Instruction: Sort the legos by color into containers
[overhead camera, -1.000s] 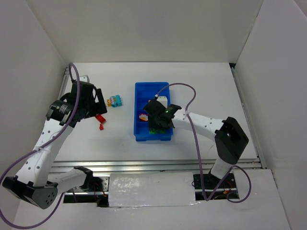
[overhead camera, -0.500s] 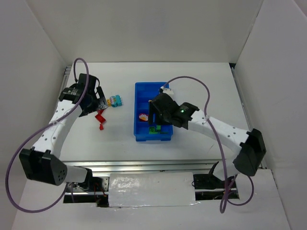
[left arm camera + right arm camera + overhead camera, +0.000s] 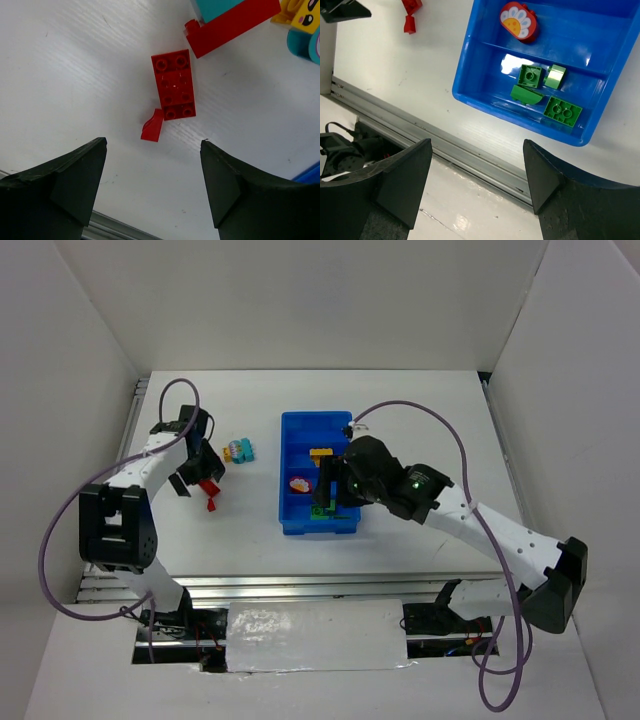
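Hanging over the white table (image 3: 420,410), the left gripper (image 3: 152,147) has its jaws set wide apart and holds nothing. In the left wrist view a red brick (image 3: 173,85) with two rows of studs lies flat on the table at 12 o'clock from the jaws. A small red piece (image 3: 152,126) sits at the brick's 7 o'clock, touching its corner or just short of it; I cannot tell which. A long red piece (image 3: 232,25) lies just beside the brick at its 1 o'clock, with a teal lego (image 3: 217,6) against its far side. A yellow lego (image 3: 300,12) and a second teal lego (image 3: 306,45) sit farther out at 2 o'clock. Seen from above, all these loose legos lie between 9 and 10 o'clock of the blue tray (image 3: 315,428), near its left wall. The right gripper (image 3: 477,145) hangs above the tray's near end, its jaws likewise spread and holding nothing. In the right wrist view the nearest compartment holds four green legos (image 3: 530,76) close together. The compartment next to it at 12 o'clock holds a red flower piece (image 3: 519,21) with a white and yellow face. In the top view a yellow brick (image 3: 321,453) lies in the compartment one step farther toward 12 o'clock.
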{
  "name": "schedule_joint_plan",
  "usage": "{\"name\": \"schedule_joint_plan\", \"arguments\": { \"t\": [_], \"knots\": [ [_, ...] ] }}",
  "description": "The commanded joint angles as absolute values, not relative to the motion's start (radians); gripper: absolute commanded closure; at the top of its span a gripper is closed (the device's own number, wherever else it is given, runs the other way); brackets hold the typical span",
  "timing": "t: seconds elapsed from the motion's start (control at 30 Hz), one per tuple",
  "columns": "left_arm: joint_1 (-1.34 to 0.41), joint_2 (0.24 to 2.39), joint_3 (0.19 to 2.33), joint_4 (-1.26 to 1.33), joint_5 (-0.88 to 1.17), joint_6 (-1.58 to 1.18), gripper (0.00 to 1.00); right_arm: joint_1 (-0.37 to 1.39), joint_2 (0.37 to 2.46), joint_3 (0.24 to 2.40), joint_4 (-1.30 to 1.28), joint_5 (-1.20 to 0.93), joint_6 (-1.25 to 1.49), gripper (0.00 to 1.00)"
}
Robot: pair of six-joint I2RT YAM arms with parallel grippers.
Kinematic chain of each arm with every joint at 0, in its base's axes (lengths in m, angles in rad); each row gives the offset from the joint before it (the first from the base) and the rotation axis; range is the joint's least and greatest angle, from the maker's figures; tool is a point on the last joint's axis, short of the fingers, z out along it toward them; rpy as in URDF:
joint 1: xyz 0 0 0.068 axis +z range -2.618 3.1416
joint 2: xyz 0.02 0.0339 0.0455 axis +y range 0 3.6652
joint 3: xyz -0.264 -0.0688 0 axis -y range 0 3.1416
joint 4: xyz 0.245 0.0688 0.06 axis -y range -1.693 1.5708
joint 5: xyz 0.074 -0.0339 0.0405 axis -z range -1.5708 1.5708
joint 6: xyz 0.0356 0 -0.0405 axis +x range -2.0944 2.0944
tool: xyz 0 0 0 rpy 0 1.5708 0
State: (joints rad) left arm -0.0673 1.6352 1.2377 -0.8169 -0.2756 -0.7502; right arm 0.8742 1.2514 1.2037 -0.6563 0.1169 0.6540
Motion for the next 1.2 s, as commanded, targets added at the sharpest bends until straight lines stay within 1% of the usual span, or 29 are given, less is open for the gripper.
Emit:
{"name": "schedule_joint_plan", "arguments": {
  "t": [0.0, 0.17, 0.3, 0.43, 0.5, 0.53, 0.63, 0.7, 0.73, 0.8, 0.83, 0.9, 0.93, 1.1, 1.13, 1.17],
  "knots": [
    [-0.054, 1.676, 1.247, -0.738, -0.287, -0.799, 0.13, 0.873, 1.203, 1.184, -0.638, 0.101, 0.627, 0.19],
    [-0.041, 1.706, 1.203, -0.619, -0.224, -0.819, 0.13, 0.871, 1.184, 1.187, -0.649, 0.097, 0.609, 0.2],
    [-0.04, 1.721, 1.174, -0.571, -0.212, -0.848, 0.13, 0.871, 1.178, 1.192, -0.661, 0.094, 0.595, 0.19],
    [-0.04, 1.756, 1.167, -0.569, -0.221, -0.865, 0.15, 0.871, 1.167, 1.187, -0.663, 0.092, 0.589, 0.19],
    [-0.04, 1.77, 1.161, -0.571, -0.232, -0.87, 0.18, 0.873, 1.166, 1.187, -0.666, 0.097, 0.586, 0.19],
    [-0.04, 1.772, 1.154, -0.569, -0.236, -0.873, 0.24, 0.871, 1.166, 1.187, -0.667, 0.097, 0.586, 0.19],
    [-0.04, 1.779, 1.143, -0.56, -0.244, -0.876, 0.32, 0.871, 1.163, 1.184, -0.67, 0.101, 0.583, 0.19],
    [-0.04, 1.787, 1.143, -0.555, -0.242, -0.874, 0.35, 0.871, 1.163, 1.184, -0.672, 0.103, 0.58, 0.19],
    [-0.04, 1.787, 1.143, -0.551, -0.241, -0.874, 0.4, 0.871, 1.163, 1.186, -0.675, 0.104, 0.58, 0.19],
    [-0.04, 1.787, 1.143, -0.545, -0.232, -0.874, 0.43, 0.871, 1.163, 1.186, -0.68, 0.109, 0.577, 0.19],
    [-0.04, 1.787, 1.144, -0.537, -0.229, -0.873, 0.53, 0.871, 1.163, 1.187, -0.681, 0.112, 0.575, 0.19],
    [-0.04, 1.787, 1.149, -0.532, -0.222, -0.871, 0.61, 0.871, 1.166, 1.19, -0.684, 0.115, 0.571, 0.19],
    [-0.04, 1.789, 1.152, -0.532, -0.218, -0.87, 0.71, 0.871, 1.166, 1.192, -0.689, 0.12, 0.571, 0.19],
    [-0.04, 1.767, 1.157, -0.519, -0.183, -0.868, 0.87, 0.871, 1.169, 1.197, -0.69, 0.13, 0.568, 0.19],
    [-0.04, 1.746, 1.157, -0.523, -0.163, -0.871, 0.94, 0.871, 1.17, 1.198, -0.692, 0.136, 0.568, 0.19],
    [-0.04, 1.732, 1.157, -0.523, -0.15, -0.873, 0.98, 0.871, 1.17, 1.2, -0.693, 0.14, 0.568, 0.19]
  ]
}}
